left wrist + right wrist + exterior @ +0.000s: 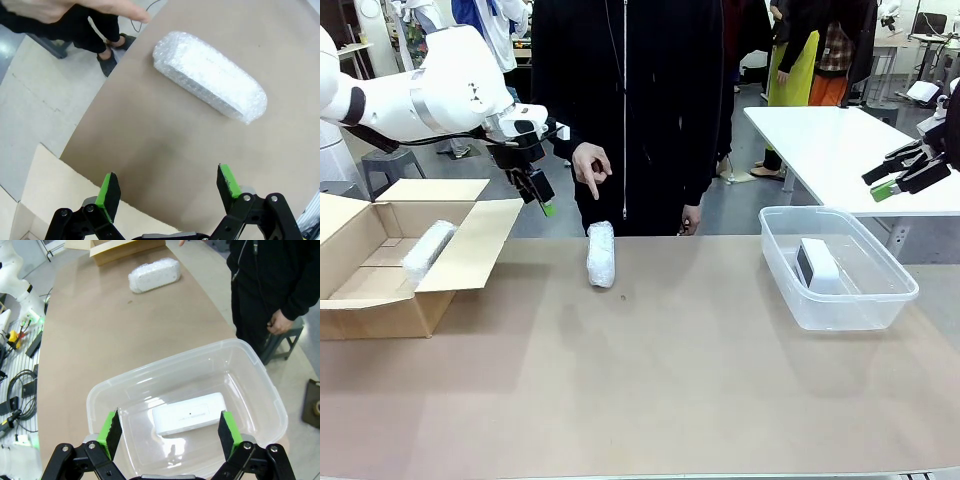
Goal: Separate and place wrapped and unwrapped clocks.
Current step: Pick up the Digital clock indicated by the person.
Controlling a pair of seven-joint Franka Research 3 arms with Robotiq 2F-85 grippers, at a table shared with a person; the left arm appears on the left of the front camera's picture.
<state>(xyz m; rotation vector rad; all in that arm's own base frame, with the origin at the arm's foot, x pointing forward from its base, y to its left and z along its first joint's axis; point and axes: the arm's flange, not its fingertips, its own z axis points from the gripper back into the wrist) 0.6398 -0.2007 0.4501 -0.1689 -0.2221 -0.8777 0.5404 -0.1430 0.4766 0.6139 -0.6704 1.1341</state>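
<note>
While no writing can be read anywhere, both grippers (167, 187) (169, 432) are spread wide, nothing held. One wrapped clock (601, 253) is left on the desk (650, 380), another (427, 249) boxed, the bare clock (189, 413) binned.

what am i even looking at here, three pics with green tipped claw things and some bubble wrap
These are two white robot arms at a brown table, with a person standing opposite. The wide picture is from a fixed camera between the arms. The other two come from cameras on each wrist, looking along that claw's fingers.

The left claw hangs open beside a cardboard box holding one wrapped clock. A second wrapped clock lies on the table, and the person's hand points down at it. The right claw is open above a clear plastic tub holding the bare clock. Nothing is held.
</note>
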